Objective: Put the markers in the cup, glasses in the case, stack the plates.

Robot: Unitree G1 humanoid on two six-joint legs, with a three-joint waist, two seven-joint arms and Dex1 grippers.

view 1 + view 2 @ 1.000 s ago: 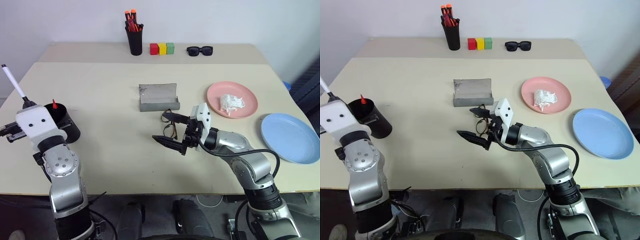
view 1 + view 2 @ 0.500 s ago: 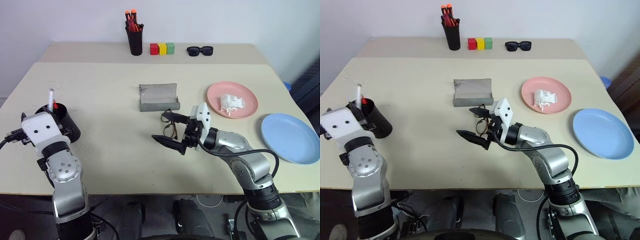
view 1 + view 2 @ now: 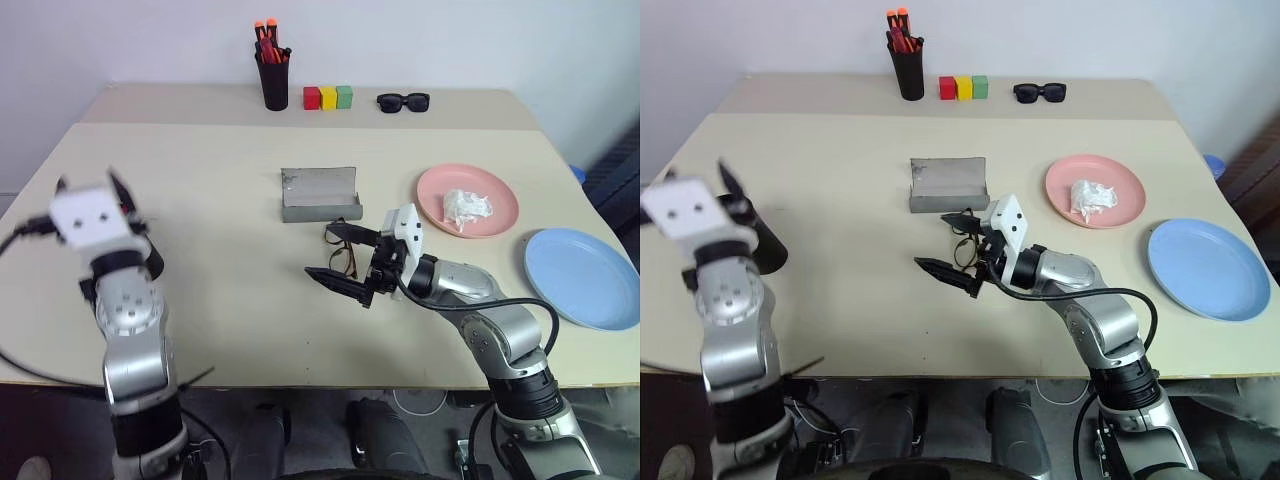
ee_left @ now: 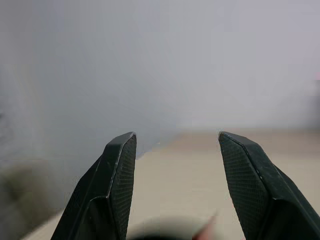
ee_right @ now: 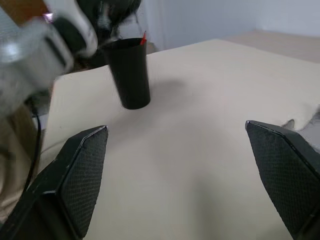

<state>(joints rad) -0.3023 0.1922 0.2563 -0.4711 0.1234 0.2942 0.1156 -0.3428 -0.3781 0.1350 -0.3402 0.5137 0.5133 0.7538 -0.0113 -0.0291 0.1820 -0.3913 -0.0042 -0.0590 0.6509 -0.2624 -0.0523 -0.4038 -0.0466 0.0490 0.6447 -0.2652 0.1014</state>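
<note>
My left gripper (image 3: 92,186) hangs open and empty, raised above the black cup (image 3: 768,245), which it partly hides. A red marker tip (image 5: 144,37) pokes out of the cup (image 5: 130,75); the white marker is hidden. The wire-framed glasses (image 3: 342,252) lie mid-table below the widely spread fingers of my open right gripper (image 3: 340,258). The open grey case (image 3: 320,193) stands just behind them. At right, the pink plate (image 3: 490,190) carries a tissue (image 3: 465,207), and the blue plate (image 3: 582,277) lies apart near the table's edge.
At the back of the table stand a tall black pen holder (image 3: 271,75) with orange-tipped pens, three coloured blocks (image 3: 328,97) and black sunglasses (image 3: 403,101). Bare tabletop (image 3: 220,260) stretches between the cup and the glasses.
The left gripper let the white marker drop into the cup, opened, and rose above it. The right arm stayed still.
</note>
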